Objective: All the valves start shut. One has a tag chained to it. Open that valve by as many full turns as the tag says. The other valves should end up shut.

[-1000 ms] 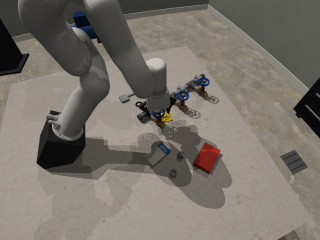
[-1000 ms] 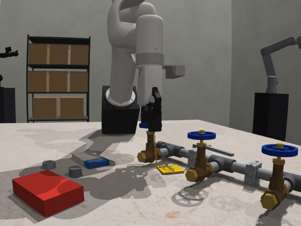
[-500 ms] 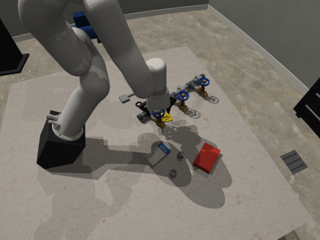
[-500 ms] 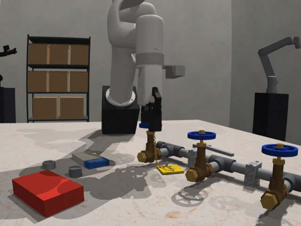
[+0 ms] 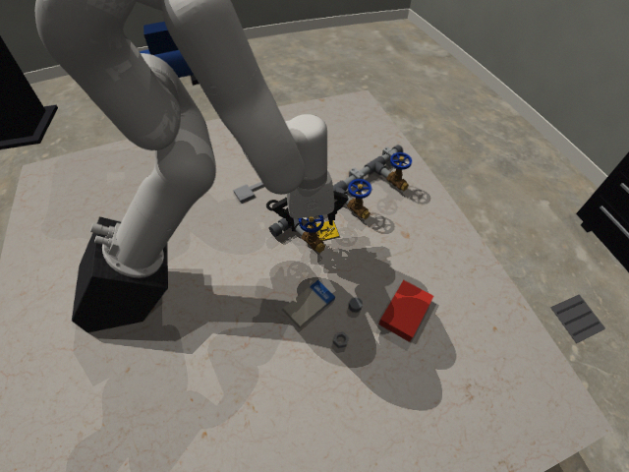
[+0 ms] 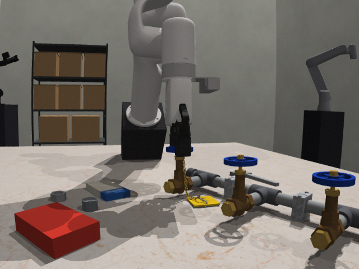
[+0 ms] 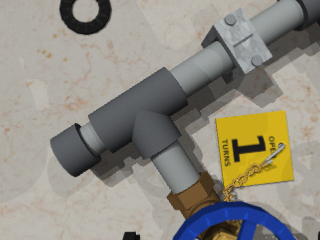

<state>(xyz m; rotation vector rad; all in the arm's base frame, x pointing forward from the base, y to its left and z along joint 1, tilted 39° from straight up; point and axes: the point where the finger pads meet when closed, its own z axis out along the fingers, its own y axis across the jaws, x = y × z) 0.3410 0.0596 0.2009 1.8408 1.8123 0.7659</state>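
Note:
Three brass valves with blue handwheels stand on a grey pipe. The left valve's handwheel (image 5: 311, 222) (image 6: 174, 149) (image 7: 242, 226) has a chain running down to a yellow tag (image 5: 328, 231) (image 6: 202, 200) (image 7: 254, 148) that reads "1 TURNS". My gripper (image 5: 310, 215) (image 6: 180, 142) is open, its black fingers standing on either side of this handwheel at its height. The middle valve (image 5: 359, 189) (image 6: 240, 161) and the right valve (image 5: 400, 162) (image 6: 333, 178) stand apart from my gripper.
A red block (image 5: 406, 310) (image 6: 56, 228), a grey-and-blue booklet (image 5: 310, 301) (image 6: 107, 189) and two grey nuts (image 5: 355, 304) (image 5: 339, 340) lie in front of the pipe. A grey paddle (image 5: 246, 191) and a black ring (image 7: 86, 12) lie behind it.

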